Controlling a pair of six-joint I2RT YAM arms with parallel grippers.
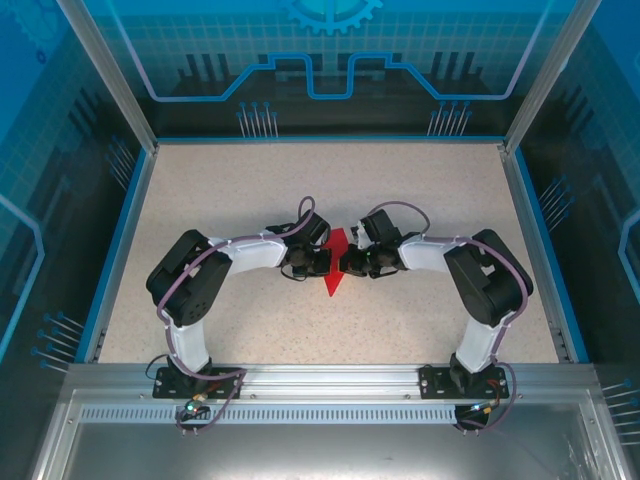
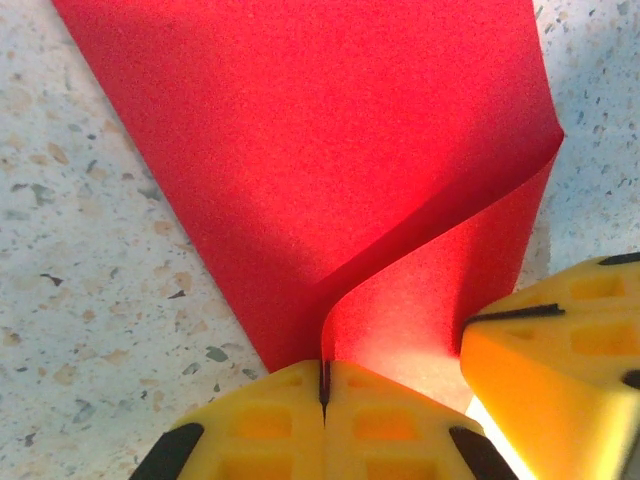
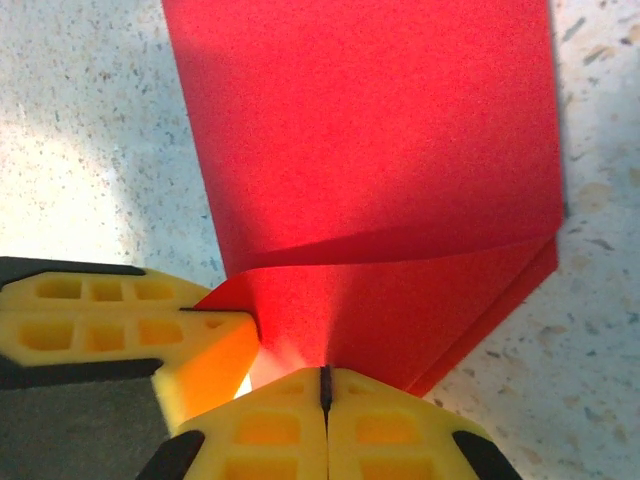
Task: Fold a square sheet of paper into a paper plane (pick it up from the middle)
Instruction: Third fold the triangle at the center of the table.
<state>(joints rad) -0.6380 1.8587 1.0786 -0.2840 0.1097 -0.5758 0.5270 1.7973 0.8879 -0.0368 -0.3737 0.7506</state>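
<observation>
The square sheet of paper point(image 1: 333, 283) is bright red and lies folded at mid-table, tapering to a point toward the near edge. A paper plane is being folded from it. My left gripper point(image 1: 318, 262) is shut on a flap's edge point(image 2: 430, 290) that curls up off the flat layer point(image 2: 320, 130); its jaws point(image 2: 324, 372) meet on the paper. My right gripper point(image 1: 349, 262) faces it from the other side and is shut on a folded-over layer point(image 3: 400, 300), with the jaws point(image 3: 324, 378) closed at its edge. The two grippers almost touch.
The speckled table point(image 1: 250, 190) is bounded by a blue rim point(image 1: 118, 240) and transparent walls. The other arm's yellow fingers point(image 2: 560, 360) crowd the right of the left wrist view, and likewise yellow fingers point(image 3: 110, 330) sit at the left of the right wrist view.
</observation>
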